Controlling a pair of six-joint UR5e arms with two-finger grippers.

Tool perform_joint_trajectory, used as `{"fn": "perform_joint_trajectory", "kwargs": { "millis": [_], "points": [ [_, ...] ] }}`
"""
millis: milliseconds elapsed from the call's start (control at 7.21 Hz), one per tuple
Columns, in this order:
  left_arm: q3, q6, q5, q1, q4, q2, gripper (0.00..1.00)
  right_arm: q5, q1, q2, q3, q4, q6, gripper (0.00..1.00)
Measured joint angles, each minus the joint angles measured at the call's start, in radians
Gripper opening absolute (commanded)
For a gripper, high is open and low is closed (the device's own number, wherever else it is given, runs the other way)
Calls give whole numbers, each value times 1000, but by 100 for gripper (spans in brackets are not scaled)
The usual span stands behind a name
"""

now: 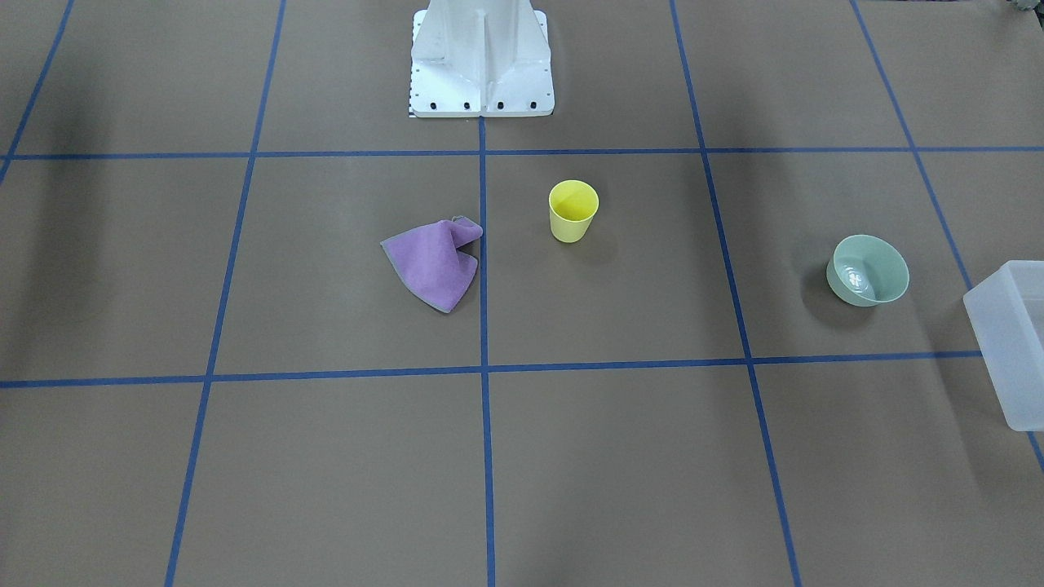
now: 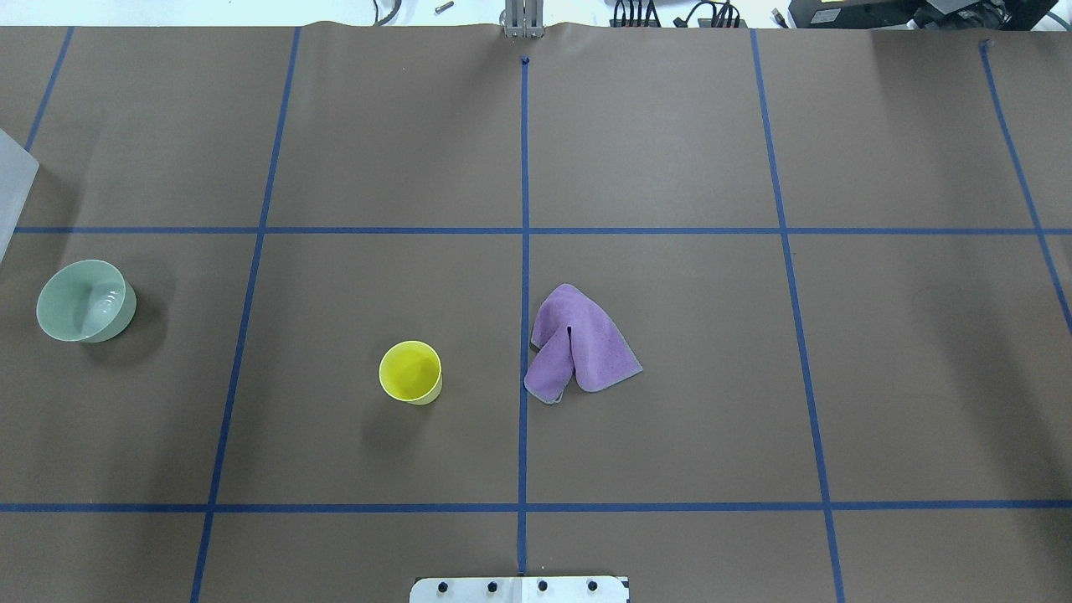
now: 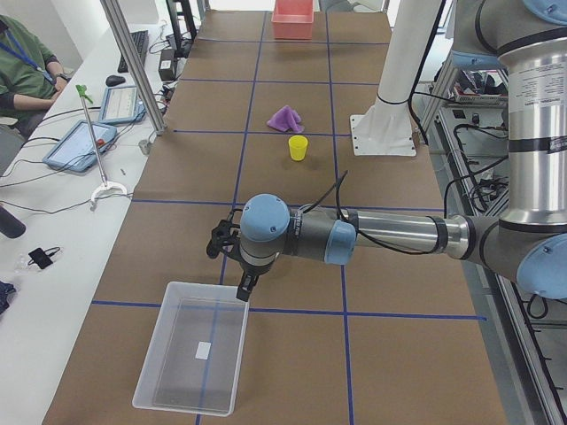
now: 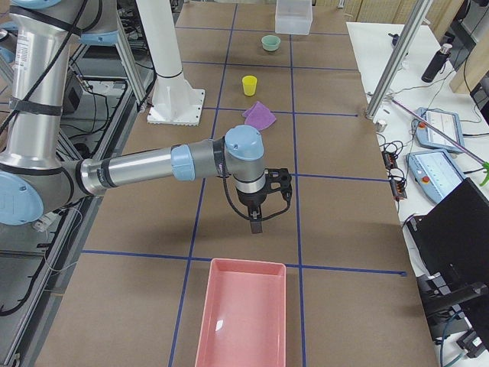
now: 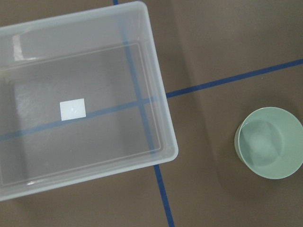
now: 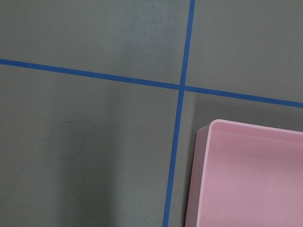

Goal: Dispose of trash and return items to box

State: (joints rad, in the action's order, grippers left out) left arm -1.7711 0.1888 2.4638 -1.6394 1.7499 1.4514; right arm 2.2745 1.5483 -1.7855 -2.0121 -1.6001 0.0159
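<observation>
The yellow cup (image 1: pixel 573 210) stands upright near the table's middle, also in the overhead view (image 2: pixel 410 372). The mint-green bowl (image 1: pixel 868 270) sits upright toward the robot's left, beside the frosted-white box (image 1: pixel 1010 342). In the left wrist view the empty box (image 5: pixel 80 104) and the bowl (image 5: pixel 270 142) lie side by side, apart. My left gripper (image 3: pixel 241 285) hangs above the box's near edge; I cannot tell if it is open. My right gripper (image 4: pixel 256 222) hovers over bare table near a pink bin; I cannot tell if it is open.
A crumpled purple cloth (image 1: pixel 432 261) lies beside the cup on the centre tape line. A pink bin (image 4: pixel 244 321) stands at the table's right end, its corner in the right wrist view (image 6: pixel 251 175). The white robot base (image 1: pixel 481 61) stands at the table's edge.
</observation>
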Motion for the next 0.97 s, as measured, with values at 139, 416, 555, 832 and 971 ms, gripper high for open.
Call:
{"fn": "perform_joint_trajectory", "kwargs": {
  "millis": [139,416,555,832,971],
  "points": [
    [2,-4,11,26,80,6,99,2,0,1,-1,17,0,100],
    [4,-103,19,125,150,27,100,7,-7,8,-4,70,43,100],
    [9,-210,13,167,184,35,99,7,-13,9,-7,87,79,100],
    [30,-392,-94,292,245,45,98,8,-22,9,-8,107,108,100],
    [47,-476,-175,371,277,53,98,8,-24,9,-7,109,111,100]
  ]
}}
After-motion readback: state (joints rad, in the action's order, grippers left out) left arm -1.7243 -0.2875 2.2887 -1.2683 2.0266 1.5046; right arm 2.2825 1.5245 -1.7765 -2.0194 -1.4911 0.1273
